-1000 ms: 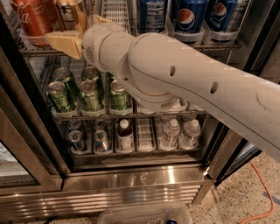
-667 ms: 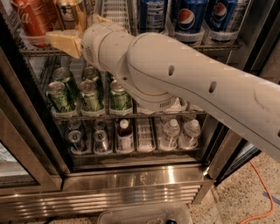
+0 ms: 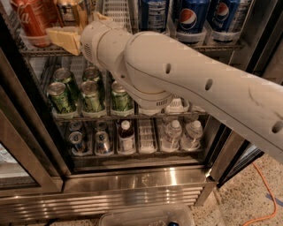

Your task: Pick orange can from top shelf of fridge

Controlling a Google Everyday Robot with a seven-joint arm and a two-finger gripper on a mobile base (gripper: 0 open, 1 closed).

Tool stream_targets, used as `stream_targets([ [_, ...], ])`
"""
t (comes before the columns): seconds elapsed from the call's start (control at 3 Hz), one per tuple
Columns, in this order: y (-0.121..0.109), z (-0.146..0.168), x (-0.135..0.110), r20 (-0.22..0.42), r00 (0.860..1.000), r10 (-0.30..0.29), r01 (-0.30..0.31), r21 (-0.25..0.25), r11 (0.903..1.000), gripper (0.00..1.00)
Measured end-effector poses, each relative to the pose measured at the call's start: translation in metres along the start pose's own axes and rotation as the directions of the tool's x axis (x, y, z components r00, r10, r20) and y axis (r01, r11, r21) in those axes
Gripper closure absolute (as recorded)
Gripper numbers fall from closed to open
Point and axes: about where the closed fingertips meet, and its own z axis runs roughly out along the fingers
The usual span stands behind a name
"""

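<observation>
The orange can [image 3: 70, 10], golden with a silver lid, stands on the top shelf [image 3: 132, 47] of the fridge [image 3: 132, 185], right of a red cola can [image 3: 32, 20]. My gripper [image 3: 80, 27] is at the shelf's front edge, just below and in front of the orange can. Its tan fingers [image 3: 64, 39] are apart, one low at the can's left front and one at its right side. The gripper is open and holds nothing. My white arm covers the middle of the fridge.
Blue Pepsi cans [image 3: 192, 17] fill the right of the top shelf. Green cans [image 3: 90, 95] line the rack below. Small cans and water bottles [image 3: 172, 132] stand on the bottom rack. The door frame [image 3: 26, 145] is at left. An orange cable [image 3: 265, 194] lies on the floor.
The gripper has moved slightly in toward the orange can. Nothing else has moved.
</observation>
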Motion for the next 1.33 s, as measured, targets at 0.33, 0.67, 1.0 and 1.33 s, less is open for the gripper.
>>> stream_targets([
  [0.33, -0.0028, 0.0034, -0.0009, 0.005, 1.0, 0.004, -0.004, 0.011, 0.9999, 0.28],
  [0.67, -0.0058, 0.0061, -0.0017, 0.009, 1.0, 0.008, -0.008, 0.021, 0.9997, 0.47],
  [1.0, -0.008, 0.0078, -0.0023, 0.009, 1.0, 0.011, -0.011, 0.029, 0.9995, 0.7],
  [1.33, -0.0099, 0.0095, -0.0017, 0.009, 1.0, 0.013, -0.014, 0.036, 0.9992, 0.93],
])
